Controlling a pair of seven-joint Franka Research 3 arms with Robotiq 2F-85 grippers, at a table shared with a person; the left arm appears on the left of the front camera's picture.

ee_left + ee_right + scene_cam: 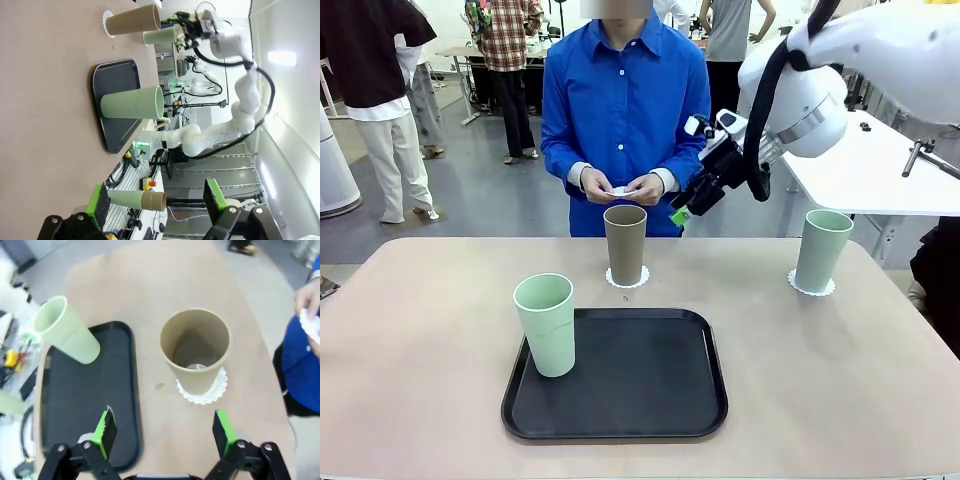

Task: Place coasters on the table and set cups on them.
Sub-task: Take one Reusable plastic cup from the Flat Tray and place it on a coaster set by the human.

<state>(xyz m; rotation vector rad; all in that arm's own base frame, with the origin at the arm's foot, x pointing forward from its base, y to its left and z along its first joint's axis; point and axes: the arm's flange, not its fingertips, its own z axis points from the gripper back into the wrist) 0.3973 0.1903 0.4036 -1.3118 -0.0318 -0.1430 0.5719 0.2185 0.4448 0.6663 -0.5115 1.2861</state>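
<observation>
Black tray [640, 380] bears one mint cup [547, 325]; left gripper [156, 195] and right gripper [164, 419] both spread, empty

My right arm [880, 50] comes in high, its white links stacked up behind the claw. The wrist [800, 110] is bent, so my right claw [682, 212] tips down and forward, angled off to its left. A black cable [760, 120] loops round that wrist. The right claw's jaws are spread wide, green pads [106, 427] well apart, black knuckles just below them. My left claw [156, 197] is spread wide too, rolled about a quarter turn, with both fingers [214, 192] showing their green pads. Far ahead of the left claw, the right arm's elbow is bent and its forearm reaches out.
</observation>
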